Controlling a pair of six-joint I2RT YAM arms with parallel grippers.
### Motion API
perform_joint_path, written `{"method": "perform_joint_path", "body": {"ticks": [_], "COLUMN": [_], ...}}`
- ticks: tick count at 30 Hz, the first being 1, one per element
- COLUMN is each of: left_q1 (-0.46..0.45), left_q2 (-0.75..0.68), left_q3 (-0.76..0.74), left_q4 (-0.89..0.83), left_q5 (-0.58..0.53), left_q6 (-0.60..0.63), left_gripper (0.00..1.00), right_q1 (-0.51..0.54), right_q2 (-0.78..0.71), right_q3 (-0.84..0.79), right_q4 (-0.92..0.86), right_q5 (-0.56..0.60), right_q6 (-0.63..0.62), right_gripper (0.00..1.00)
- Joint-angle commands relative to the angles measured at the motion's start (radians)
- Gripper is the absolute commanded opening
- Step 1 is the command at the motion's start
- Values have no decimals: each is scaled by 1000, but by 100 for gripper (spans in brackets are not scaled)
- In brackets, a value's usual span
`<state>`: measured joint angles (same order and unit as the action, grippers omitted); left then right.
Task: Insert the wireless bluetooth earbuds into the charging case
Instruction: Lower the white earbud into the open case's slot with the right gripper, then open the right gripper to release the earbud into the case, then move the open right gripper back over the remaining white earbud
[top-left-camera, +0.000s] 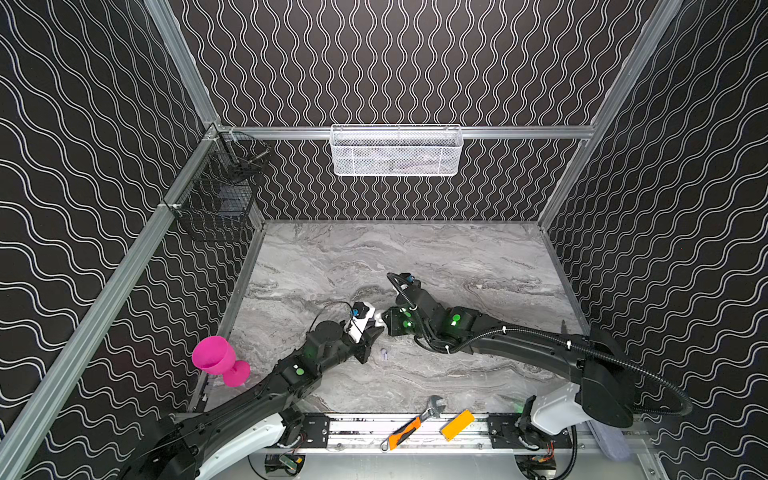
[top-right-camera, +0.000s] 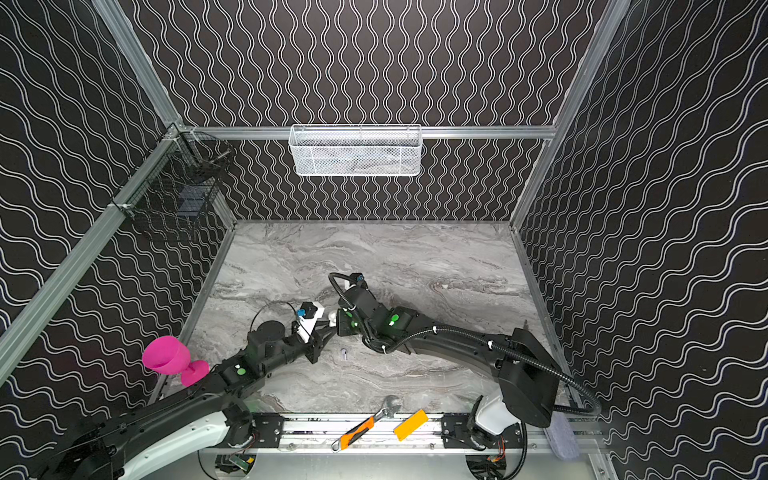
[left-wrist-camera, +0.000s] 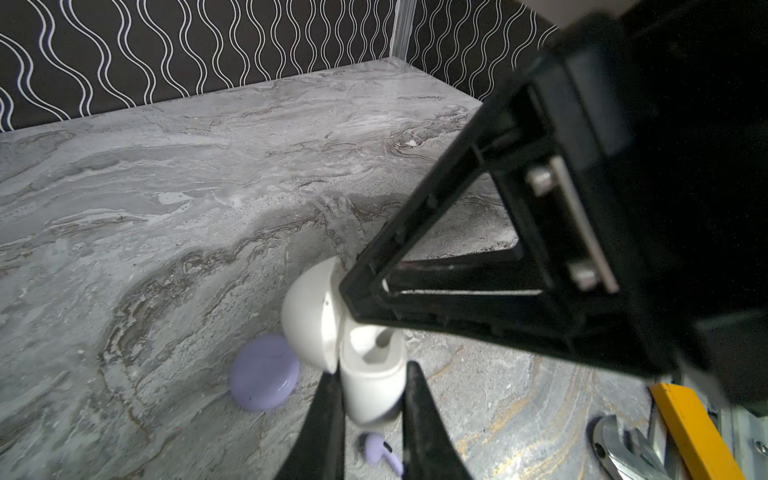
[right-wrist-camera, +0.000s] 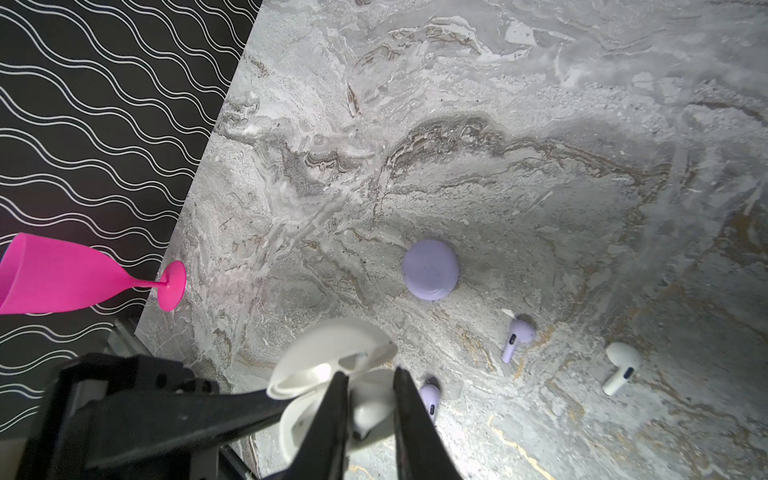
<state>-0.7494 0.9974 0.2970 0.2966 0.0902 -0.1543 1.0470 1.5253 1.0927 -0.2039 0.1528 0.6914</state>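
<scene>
Left hand (left-wrist-camera: 372, 370) clamped white charging case (left-wrist-camera: 365, 390), lid open; right hand (right-wrist-camera: 368, 374) straddled white earbud (right-wrist-camera: 370, 411) at case socket, pinching or loosed: couldn't tell; right arm nearer; other white earbud (right-wrist-camera: 621, 365) loose on surface (right-wrist-camera: 540, 166).

Overhead view: a grey marble table (top-right-camera: 415, 266) between black walls (top-right-camera: 374, 62) with white wavy lines. Reaching in from the near corners, my left gripper (top-right-camera: 328, 330) and right gripper (top-right-camera: 338, 321) meet at a small white case (top-right-camera: 332, 318) near the middle. A tiny lavender earbud (top-right-camera: 344, 354) lies on the table near them. A pink goblet (top-right-camera: 170, 359) stands at the left edge; an orange-handled wrench (top-right-camera: 365, 424) and a yellow block (top-right-camera: 410, 424) lie at the near edge.
</scene>
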Motion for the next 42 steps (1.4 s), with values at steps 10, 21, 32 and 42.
{"method": "perform_joint_path", "body": {"ticks": [10,21,32,42], "left_q1": [-1,-1,-1,-1], "left_q2": [1,4,-4,-4], "left_q3": [0,0,-1,-3], "left_q4": [36,38,37,49], "left_q5": [-4,-4,-5,3], "left_q6": [10,10,10,12], "left_gripper": [2,2,2,2], "right_q1": [0,-25,-44,-119], "right_q2": [-15,-45,-48,-27], "right_q3": [30,23,16,13], "right_q4": [-35,-60,-73,-196], "right_q5": [11,25,22,14], "right_q6": [-14,-28,-21,-24], "right_gripper": [24,27,25,34]}}
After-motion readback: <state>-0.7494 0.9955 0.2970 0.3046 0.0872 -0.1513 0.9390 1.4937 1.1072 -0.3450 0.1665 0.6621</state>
